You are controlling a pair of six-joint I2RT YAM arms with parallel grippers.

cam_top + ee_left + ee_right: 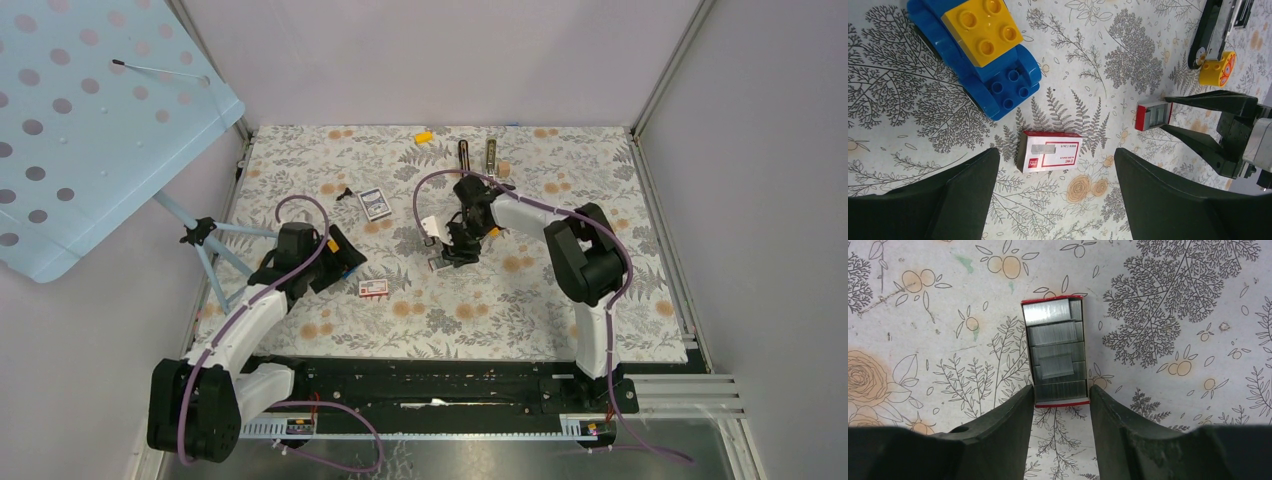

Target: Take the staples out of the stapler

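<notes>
Starting with the top external view, we locate the stapler [465, 158] at the far side of the bench [625, 321]. Its black body lies lengthwise with the silvery rail [491, 152] alongside, right by the right arm. The right gripper [447, 252] hangs low near mid-bench; the left gripper [335, 258] sits nearer the left edge.

Moving to the left wrist view, we see the left gripper released, its fingers spread wide and holding nothing. A closed red-white box [1050, 151] lies between them and a blue toy car [983, 55] lies beyond.

Moving to the right wrist view, we find the right gripper's fingers [1018, 410] flanking the near end of an open staple tray [1055, 352]. We cannot tell whether they clamp it. One strip [1055, 366] lies askew on the packed rows.

We judge that the right gripper is closing to grip the tray. The next move calls for closing the right fingers on the tray to hold it, then checking the rail for remaining staples.
</notes>
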